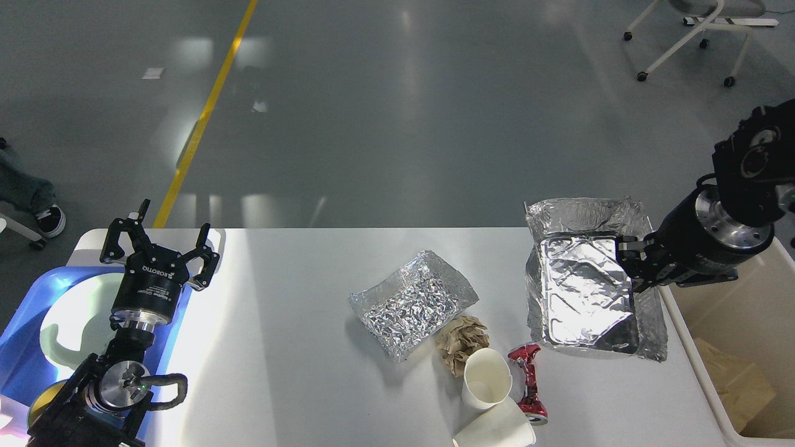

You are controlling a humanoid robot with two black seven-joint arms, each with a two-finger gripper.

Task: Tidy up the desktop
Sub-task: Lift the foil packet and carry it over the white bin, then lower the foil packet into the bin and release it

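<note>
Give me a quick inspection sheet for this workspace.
Surface: white desktop, mostly bare on the left half.
Job's things: foil tray; crumpled foil sheet.
Clutter: brown paper wad, two paper cups, crushed red can.
Hands: left hand open over the blue tray; right hand at the foil tray's edge, grip closed on it.
Cables: a black loop at each gripper's wrist.
Surroundings: beige bin right, wheeled chair, yellow floor line.

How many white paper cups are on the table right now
2: one paper cup lies beside the crumpled brown paper; the other cup lies just below it at the desktop front edge.
</note>
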